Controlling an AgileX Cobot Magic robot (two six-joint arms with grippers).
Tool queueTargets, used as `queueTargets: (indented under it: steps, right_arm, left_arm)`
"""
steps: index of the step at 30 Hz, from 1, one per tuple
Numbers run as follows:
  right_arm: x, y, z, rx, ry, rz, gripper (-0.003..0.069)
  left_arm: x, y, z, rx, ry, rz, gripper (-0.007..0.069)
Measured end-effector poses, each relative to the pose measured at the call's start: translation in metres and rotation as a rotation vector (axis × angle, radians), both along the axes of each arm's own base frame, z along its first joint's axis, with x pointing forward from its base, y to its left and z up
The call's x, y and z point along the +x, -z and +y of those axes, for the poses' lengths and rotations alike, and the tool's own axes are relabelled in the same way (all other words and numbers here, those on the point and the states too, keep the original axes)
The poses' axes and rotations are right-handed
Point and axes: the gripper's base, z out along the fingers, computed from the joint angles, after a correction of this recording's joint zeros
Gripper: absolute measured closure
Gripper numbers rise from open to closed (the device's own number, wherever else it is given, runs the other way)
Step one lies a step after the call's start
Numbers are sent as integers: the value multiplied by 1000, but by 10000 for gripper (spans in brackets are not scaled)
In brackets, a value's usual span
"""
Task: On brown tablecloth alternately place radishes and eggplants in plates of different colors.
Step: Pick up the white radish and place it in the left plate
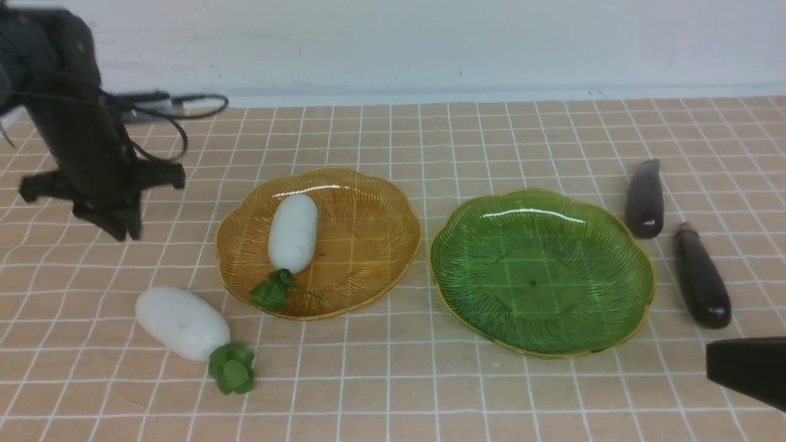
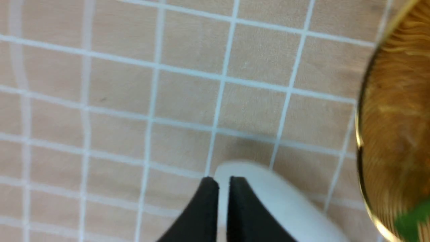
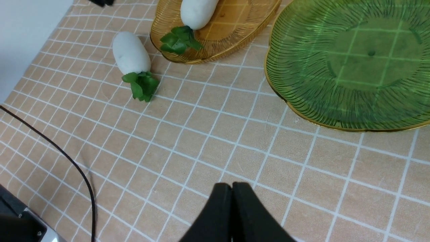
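One white radish (image 1: 293,232) lies in the amber plate (image 1: 374,245), its leaves over the near rim. A second radish (image 1: 179,321) lies on the brown tablecloth (image 1: 393,380) in front of that plate on its left, and shows blurred behind my left fingertips in the left wrist view. The green plate (image 1: 540,270) holds nothing. Two dark eggplants (image 1: 645,197) (image 1: 701,283) lie on the cloth to its right. My left gripper (image 1: 126,232) (image 2: 224,179) hangs shut and holding nothing, left of the amber plate. My right gripper (image 1: 712,359) (image 3: 231,184) is shut over bare cloth near the front right.
A white wall (image 1: 430,43) runs along the cloth's far edge. Black cables (image 1: 184,107) trail from the left arm. Another black cable (image 3: 67,158) lies across the cloth's near left corner in the right wrist view.
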Motion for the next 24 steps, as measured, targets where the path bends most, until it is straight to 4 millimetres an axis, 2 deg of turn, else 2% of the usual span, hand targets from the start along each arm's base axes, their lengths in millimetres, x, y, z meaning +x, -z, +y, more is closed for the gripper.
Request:
queueTargets:
  steps: [2,5,11,18,21,24]
  right_arm:
    - [0,0,0,-1,-5,2,674]
    - [-1,1,1,-4,-16,8,674]
    - [-2,1,1,-7,-24,9,674]
    - [-2,1,1,-18,-36,-4,674]
    - [-2,1,1,-26,-44,-12,674]
    - [-2,1,1,-33,-52,-20,674]
  left_arm:
    - [-16,-19,0,4,-1,-29,613]
    - [-34,-22,-2,-7,-42,-11,624]
    - [-60,7,-7,-82,-230,120,625]
    - [-51,23,-15,-183,-314,92,623]
    - [-46,38,-16,-186,-312,129,552]
    - [-45,42,-16,-187,-314,140,473]
